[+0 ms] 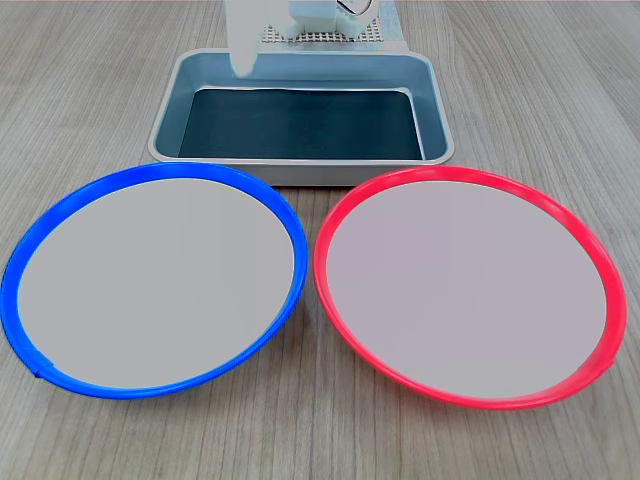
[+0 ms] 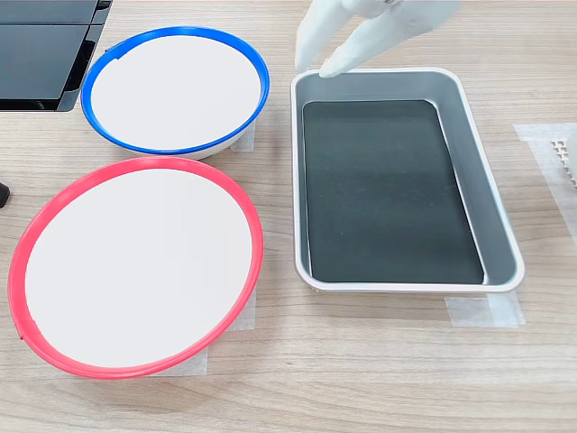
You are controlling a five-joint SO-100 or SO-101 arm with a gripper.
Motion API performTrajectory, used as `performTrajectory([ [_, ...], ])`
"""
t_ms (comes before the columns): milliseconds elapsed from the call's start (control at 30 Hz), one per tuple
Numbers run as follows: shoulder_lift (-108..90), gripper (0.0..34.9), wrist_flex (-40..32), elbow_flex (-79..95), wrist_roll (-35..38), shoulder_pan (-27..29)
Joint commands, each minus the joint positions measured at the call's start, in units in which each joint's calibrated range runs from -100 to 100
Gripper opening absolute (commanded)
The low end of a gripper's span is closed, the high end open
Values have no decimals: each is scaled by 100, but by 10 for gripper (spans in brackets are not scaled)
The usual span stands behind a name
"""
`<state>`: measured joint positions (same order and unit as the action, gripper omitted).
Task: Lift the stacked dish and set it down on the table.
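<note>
My pincer (image 2: 314,61) hangs over the tray (image 2: 505,236) corner nearest the blue dish, fingers a little apart, holding nothing. The blue dish (image 1: 40,240) sits with its rim raised off the bench (image 1: 560,110), w/ the red plate (image 1: 600,270) just beside it and a white bowl-like body showing under it. Risks, imo: the shallow rim gives little to pinch, so it could slip or tilt on lift; coming in low could clip the tray wall or nudge the red plate. Count: 1 blue dish, 1 red plate, 1 tray, 1 pincer.
</note>
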<state>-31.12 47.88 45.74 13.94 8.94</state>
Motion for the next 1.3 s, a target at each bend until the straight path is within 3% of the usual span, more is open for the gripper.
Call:
performTrajectory([
  [0, -2240, 1, -731, 1184, -654, -456],
  [100, -3605, 1, -1589, 2623, -1055, -701],
  [200, -4876, 0, -1903, 3915, -1226, -861],
  [400, -6274, 0, -1449, 5335, -1304, -851],
  [700, -6795, 0, -54, 5426, -1397, -691],
  [1267, -6795, 3, -46, 5426, -1441, -607],
])
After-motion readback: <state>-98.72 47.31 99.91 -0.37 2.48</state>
